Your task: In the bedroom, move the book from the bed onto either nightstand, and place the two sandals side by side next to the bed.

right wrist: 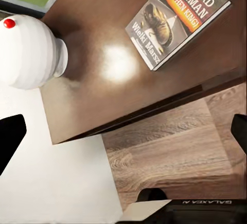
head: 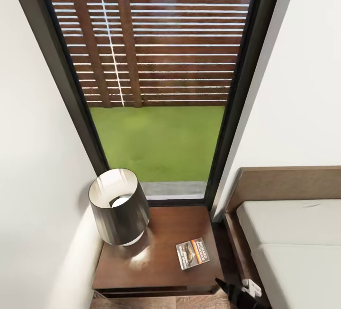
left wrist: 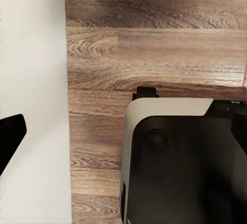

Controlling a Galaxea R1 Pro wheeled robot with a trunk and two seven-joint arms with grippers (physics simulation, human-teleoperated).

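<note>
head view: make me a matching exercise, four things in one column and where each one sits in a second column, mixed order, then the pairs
Things:
1. small paperback book with the orange-toned cover
2. dark table lamp with the drum shade
3. light-grey mattress on the brown wooden bed
4. green lawn outside the black-framed window

Places:
A. left part of the nightstand top, by the white wall
B. beyond the glass, in front of the slatted wooden fence
C. right part of the dark brown glossy nightstand top, lying flat
D. right of the nightstand, against the headboard

Pairs: 1-C, 2-A, 3-D, 4-B
</note>
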